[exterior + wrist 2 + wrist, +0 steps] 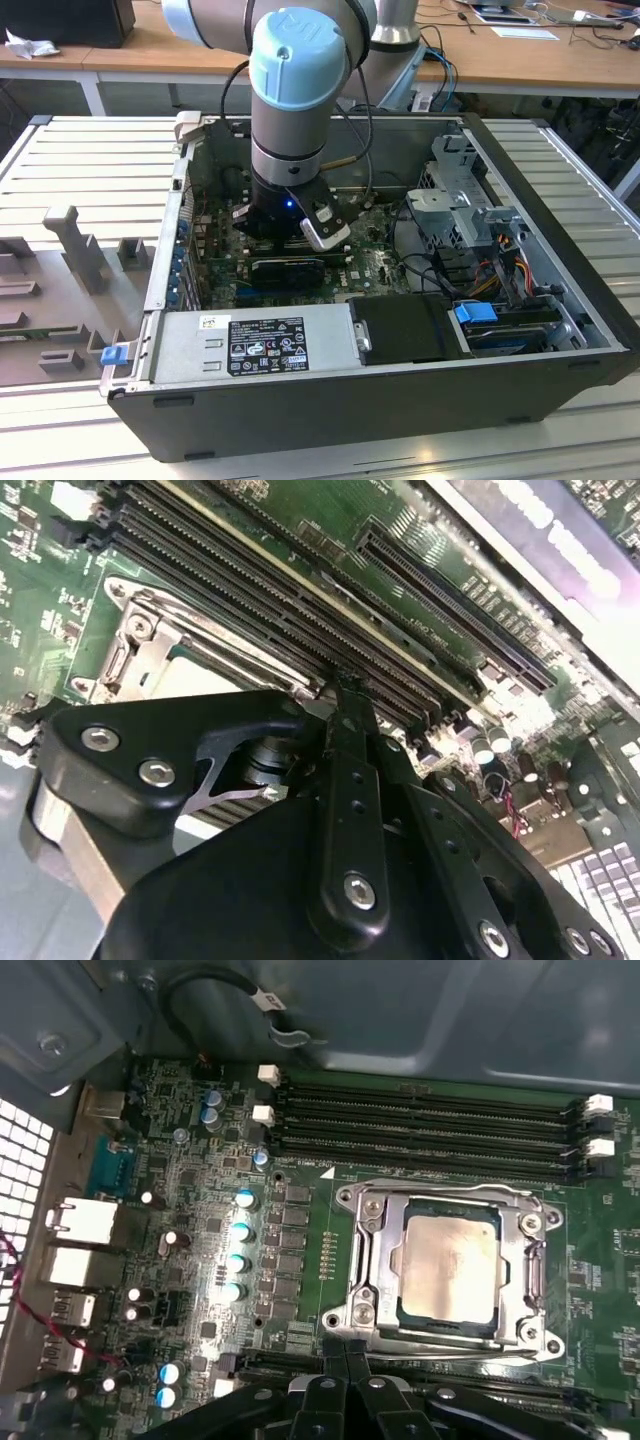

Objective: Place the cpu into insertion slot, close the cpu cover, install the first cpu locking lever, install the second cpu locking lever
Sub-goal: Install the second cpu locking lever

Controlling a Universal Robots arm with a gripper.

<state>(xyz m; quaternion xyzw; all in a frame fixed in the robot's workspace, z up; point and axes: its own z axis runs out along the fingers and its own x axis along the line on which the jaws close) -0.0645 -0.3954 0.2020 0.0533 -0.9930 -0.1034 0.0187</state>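
Exterior view: your gripper (300,222) hangs low inside the PC case (560,390), over the motherboard (375,262).

Second wrist view: fingers look clenched together, holding nothing, tips by the memory slots (300,610); drift there could scrape them.

First wrist view: cpu (445,1260) sits in the socket, cpu cover (372,1260) down around it. A skewed press risks bent pins.
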